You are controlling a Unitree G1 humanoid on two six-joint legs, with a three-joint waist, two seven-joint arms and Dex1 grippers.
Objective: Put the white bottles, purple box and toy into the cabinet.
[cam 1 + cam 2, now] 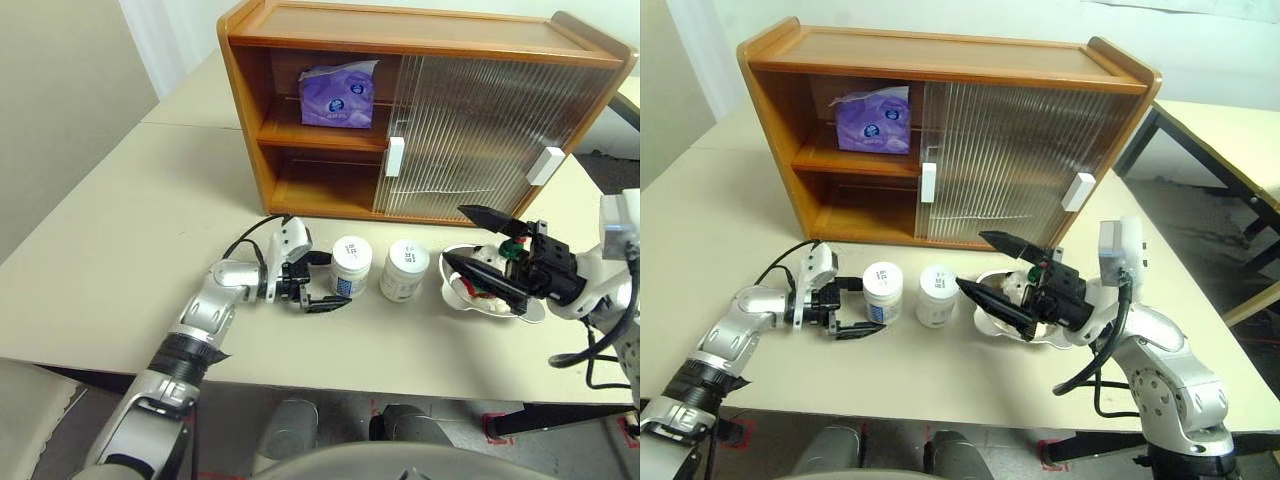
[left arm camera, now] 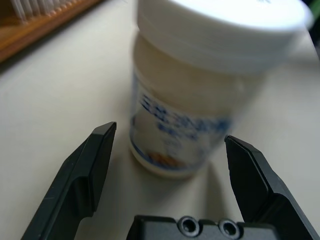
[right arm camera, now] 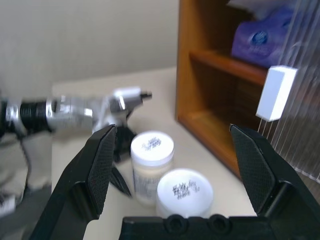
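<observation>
The wooden cabinet stands at the back of the table, its left side open. On its upper shelf sits the purple box. Two white bottles stand upright on the table in front: a blue-labelled one and a paler one to its right. My left gripper is open, low over the table, its fingers just short of the labelled bottle without touching it. My right gripper is open and empty above a shiny bowl. The toy lies in that bowl, mostly hidden by the fingers.
The two ribbed sliding doors with white handles cover the cabinet's right side. The lower left shelf is bare. Open tabletop stretches to the left. A dark gap beyond the table edge lies at the far right.
</observation>
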